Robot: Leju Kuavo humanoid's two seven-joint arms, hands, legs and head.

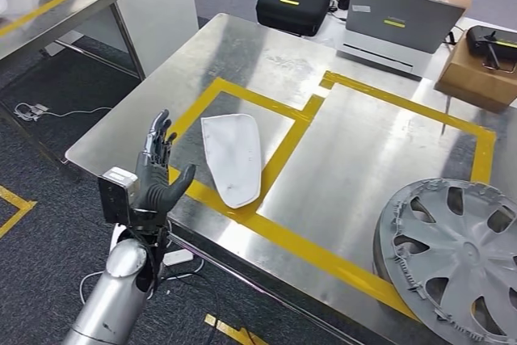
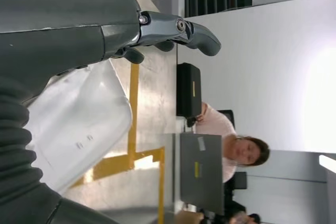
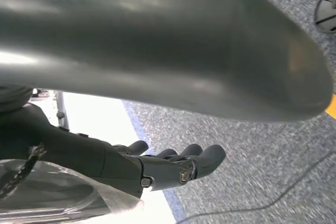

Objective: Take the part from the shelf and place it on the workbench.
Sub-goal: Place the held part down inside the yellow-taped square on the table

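Now, on your left, the left hand (image 1: 157,175) stands raised just off the near edge of the workbench (image 1: 366,151), its fingers close together and holding nothing. Just beside it, the white part (image 1: 232,157) lies flat on the steel, inside the box of yellow tape (image 1: 287,151), apart from the fingers. I judge the placing is done, so the risk is now in taking the arm away: if you swing the hand toward the table, the thumb may catch the near side of the part and push it over the tape line. Farther right, the grey wheel cover (image 1: 454,252) lies on the table over the yellow tape line, and a bump to the table could make it slip. The right hand (image 3: 174,163) hangs over the floor, fingers loosely curled, nothing in them.
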